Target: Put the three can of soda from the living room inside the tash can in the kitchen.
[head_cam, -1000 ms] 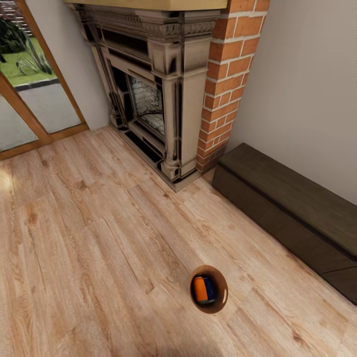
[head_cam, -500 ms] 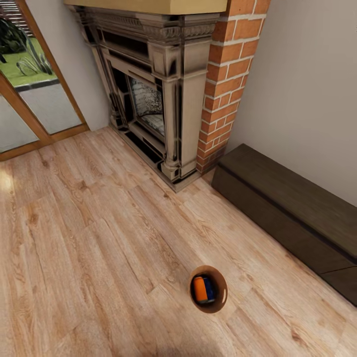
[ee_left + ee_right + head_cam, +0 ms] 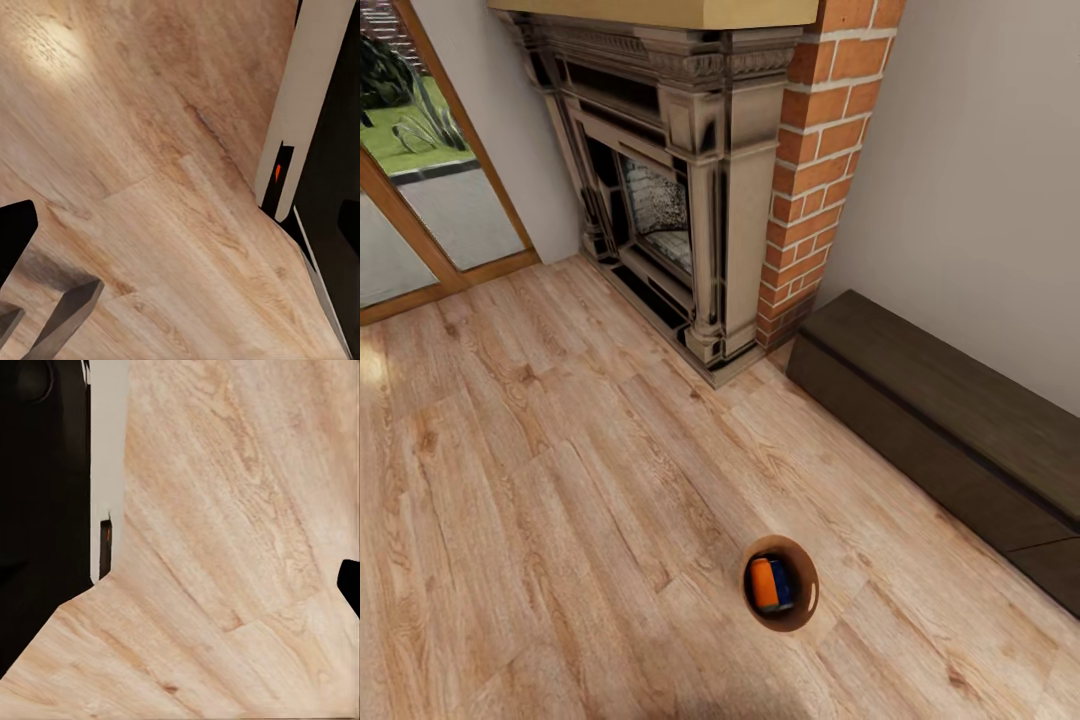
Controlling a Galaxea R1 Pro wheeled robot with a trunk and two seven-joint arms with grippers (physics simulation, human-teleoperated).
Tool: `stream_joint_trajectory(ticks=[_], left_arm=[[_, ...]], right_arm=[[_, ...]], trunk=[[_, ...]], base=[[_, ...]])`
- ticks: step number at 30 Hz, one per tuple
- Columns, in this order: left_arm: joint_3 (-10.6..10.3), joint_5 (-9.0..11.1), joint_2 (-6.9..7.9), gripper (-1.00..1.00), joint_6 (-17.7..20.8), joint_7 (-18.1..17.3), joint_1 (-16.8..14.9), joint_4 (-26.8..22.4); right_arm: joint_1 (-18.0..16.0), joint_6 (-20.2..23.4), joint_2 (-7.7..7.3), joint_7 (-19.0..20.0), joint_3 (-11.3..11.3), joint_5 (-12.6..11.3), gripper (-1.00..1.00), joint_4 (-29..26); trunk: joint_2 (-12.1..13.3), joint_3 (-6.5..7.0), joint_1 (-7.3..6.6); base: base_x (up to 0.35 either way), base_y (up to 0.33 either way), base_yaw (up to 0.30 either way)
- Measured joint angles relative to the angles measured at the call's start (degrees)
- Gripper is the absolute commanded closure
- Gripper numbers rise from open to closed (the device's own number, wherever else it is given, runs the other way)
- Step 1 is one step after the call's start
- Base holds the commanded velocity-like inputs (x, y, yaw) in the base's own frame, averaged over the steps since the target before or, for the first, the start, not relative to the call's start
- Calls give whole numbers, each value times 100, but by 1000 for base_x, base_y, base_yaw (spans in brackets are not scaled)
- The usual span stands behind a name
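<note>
A wood-framed glass door (image 3: 430, 190) is being shown at the far left, then one brick fireplace (image 3: 700, 180), then one dark low bench (image 3: 950, 430) along the wall. On the plank floor (image 3: 540, 500), one round bin (image 3: 781, 583) is being seen holding two cans: one orange can (image 3: 763, 584) and one blue can (image 3: 782, 584) beside it. Whether either gripper's jaws are apart or together cannot be told.

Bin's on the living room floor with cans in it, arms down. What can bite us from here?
1. The bin stands low on the wood floor; a reach down could tip it.
2. One orange can and one blue can are visible inside; a third cannot be made out, so the count is unsure.
3. Dark bench and fireplace crowd turning.
</note>
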Motion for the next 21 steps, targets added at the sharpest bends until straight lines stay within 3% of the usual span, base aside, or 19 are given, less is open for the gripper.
stream_joint_trajectory(ticks=[1, 7, 12, 21], left_arm=[[0, 0, -15, -100, 0, 0, 0, 0], [0, -9, -81, -100, 1, 0, 0, 6], [-1, -10, -271, -100, 6, 0, 0, 8], [1, 1, -383, -100, 6, 0, 0, 8]], right_arm=[[5, -1, 78, -38, 8, 28, -100, -6], [9, -2, 225, -68, 20, 20, -100, -12], [10, -2, 410, -76, 17, 10, -100, -12], [11, -2, 479, -78, 7, 11, -100, -14]], trunk=[[0, 0, 0], [0, 0, 0], [0, 0, 0], [0, 0, 0]], base=[[0, 0, 0], [0, 0, 0], [0, 0, 0], [0, 0, 0]])
